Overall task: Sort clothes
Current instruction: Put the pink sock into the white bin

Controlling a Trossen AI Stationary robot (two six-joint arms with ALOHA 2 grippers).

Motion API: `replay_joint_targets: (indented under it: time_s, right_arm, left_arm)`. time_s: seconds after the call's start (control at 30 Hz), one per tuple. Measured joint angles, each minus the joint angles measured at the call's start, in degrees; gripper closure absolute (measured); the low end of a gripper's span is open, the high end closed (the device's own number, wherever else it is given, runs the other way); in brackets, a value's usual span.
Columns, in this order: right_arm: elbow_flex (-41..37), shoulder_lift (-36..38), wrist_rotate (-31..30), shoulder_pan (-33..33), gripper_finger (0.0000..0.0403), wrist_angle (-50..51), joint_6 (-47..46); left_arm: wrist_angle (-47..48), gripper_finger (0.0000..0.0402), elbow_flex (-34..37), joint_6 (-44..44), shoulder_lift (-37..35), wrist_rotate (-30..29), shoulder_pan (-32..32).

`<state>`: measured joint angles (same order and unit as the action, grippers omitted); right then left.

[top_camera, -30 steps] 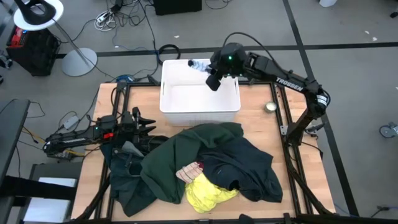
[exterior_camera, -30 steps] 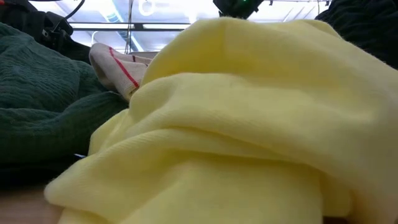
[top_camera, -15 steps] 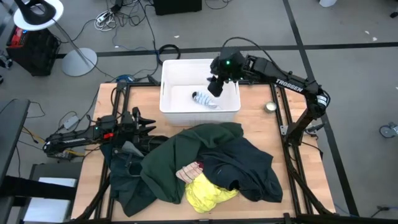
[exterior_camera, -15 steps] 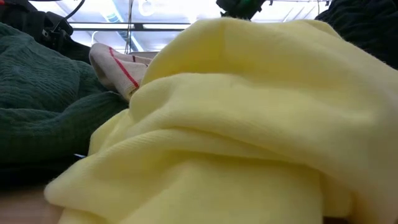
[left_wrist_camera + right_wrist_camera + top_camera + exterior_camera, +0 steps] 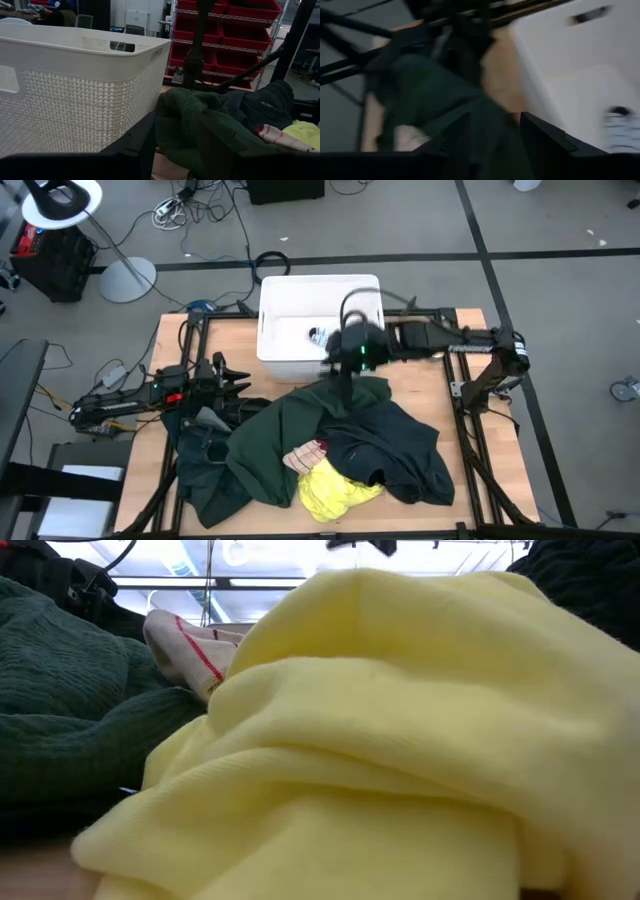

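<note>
High view shows you the right hand [image 5: 343,372] empty with its fingers parted, low over the near rim of the white rectangular plastic bin [image 5: 275,360], above the far edge of the large dark green garment [image 5: 290,435]. A white-grey striped piece [image 5: 318,337] lies loose inside the bin. Your left hand [image 5: 232,385] is held up at the counter's [image 5: 420,390] left side, fingers spread and gripping nothing, touching the heap. On the counter's near half the dark navy garment [image 5: 395,450], bright yellow piece [image 5: 330,490] and pale pink piece [image 5: 303,459] lie piled together.
</note>
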<state>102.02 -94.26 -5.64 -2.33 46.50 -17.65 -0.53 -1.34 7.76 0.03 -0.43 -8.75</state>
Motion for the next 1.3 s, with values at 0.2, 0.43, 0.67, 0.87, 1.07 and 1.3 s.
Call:
replay_joint_targets:
  time_s: [0.2,0.43,0.67,0.87,1.07,1.3]
  right_arm:
    - [0.0,-2.0,-4.5,-8.7,0.0238,0.3,-4.9]
    - [0.0,-8.7,-4.7,-13.7,0.0238,-0.5,-5.4]
    - [0.0,-16.7,-1.1,-14.7,0.0241,-2.1,-2.8]
    - [0.0,-22.5,0.1,-15.1,0.0241,-4.0,10.1]
    - [0.0,-26.3,3.8,-15.2,0.0243,-4.9,15.7]
    - [0.0,-27.4,0.8,-14.9,0.0325,-5.2,16.7]
  left_arm:
    - [0.0,0.0264,0.0,0.0,0.0,0.0,0.0]
    - [0.0,0.0264,0.0,0.0,0.0,0.0,0.0]
    - [0.0,0.0264,0.0,0.0,0.0,0.0,0.0]
    - [0.0,0.0264,0.0,0.0,0.0,0.0,0.0]
    - [0.0,0.0264,0.0,0.0,0.0,0.0,0.0]
    - [0.0,0.0264,0.0,0.0,0.0,0.0,0.0]
